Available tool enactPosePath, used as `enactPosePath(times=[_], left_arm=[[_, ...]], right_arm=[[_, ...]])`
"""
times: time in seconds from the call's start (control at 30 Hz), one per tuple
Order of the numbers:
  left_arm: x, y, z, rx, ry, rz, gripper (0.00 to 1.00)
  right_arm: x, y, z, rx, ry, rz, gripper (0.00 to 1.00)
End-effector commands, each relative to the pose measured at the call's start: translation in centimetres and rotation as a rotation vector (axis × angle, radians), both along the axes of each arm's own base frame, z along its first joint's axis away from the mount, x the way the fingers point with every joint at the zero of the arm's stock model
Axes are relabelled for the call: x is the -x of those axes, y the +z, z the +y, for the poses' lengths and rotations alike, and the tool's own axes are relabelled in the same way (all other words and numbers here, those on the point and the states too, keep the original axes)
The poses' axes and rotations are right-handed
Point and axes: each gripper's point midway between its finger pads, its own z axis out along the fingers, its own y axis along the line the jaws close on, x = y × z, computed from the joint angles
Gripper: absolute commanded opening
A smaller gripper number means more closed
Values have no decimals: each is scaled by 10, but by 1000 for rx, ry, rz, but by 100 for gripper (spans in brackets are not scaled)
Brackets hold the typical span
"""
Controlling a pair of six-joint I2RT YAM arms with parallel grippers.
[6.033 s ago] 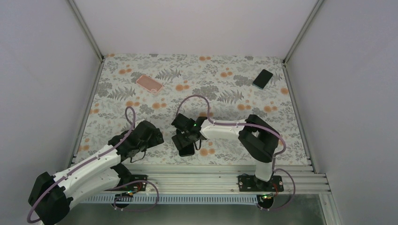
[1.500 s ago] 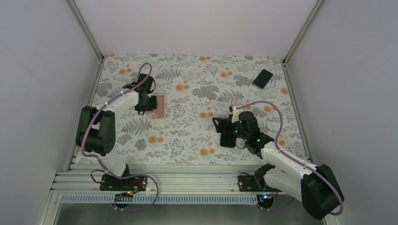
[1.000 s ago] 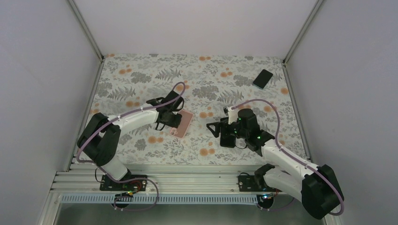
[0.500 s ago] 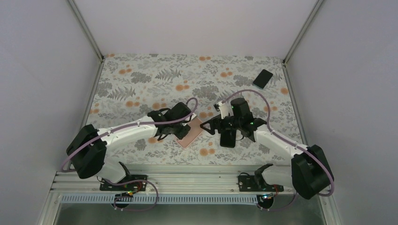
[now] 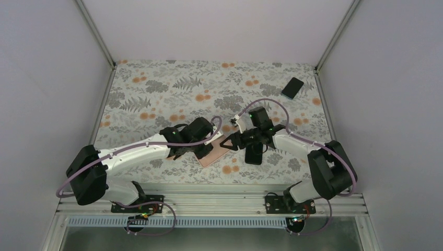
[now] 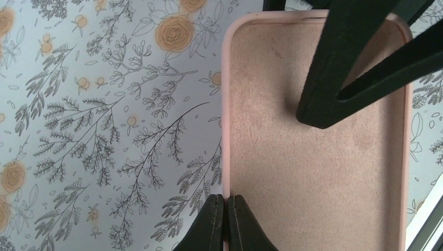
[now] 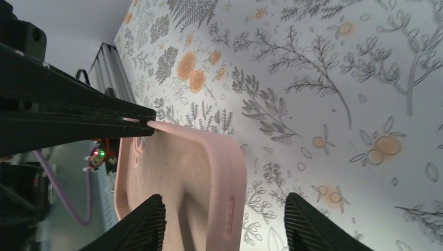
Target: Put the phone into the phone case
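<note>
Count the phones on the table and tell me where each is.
2. One phone lies flat in the far right corner of the table; another lies at the near side, just right of the case.

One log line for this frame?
left gripper: shut on phone case rim | right gripper: open, straddling its end | phones: far right and just right of the case, not yet cased
</note>
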Motion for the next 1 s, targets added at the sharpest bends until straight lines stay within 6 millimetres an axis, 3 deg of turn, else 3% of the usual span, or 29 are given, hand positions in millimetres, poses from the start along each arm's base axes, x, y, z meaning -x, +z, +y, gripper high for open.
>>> enactPosePath(times=[0.0,0.3,0.5,0.6,0.67,0.8,0.97], left_arm=[[7,2,-2,-1,-61,-11,4],[4,2,3,-13,-23,-23,5],[-8,6,17,-45,116,-45,27],[-15,18,23,-34,183,-76,35],[-20,32,30,-15,239,-110,38],[-34,73,47,63,401,-200,63],[-51,112,100,102,678,-301,90]], right_arm=[[5,13,9,-83,74,18,48],[10,19,16,-146,108,68,6],[10,25,16,-188,52,104,4],[10,26,14,-202,-1,126,4],[7,26,12,-204,-60,141,4],[3,25,6,-237,-187,172,4],[-5,24,2,-267,-329,191,4]])
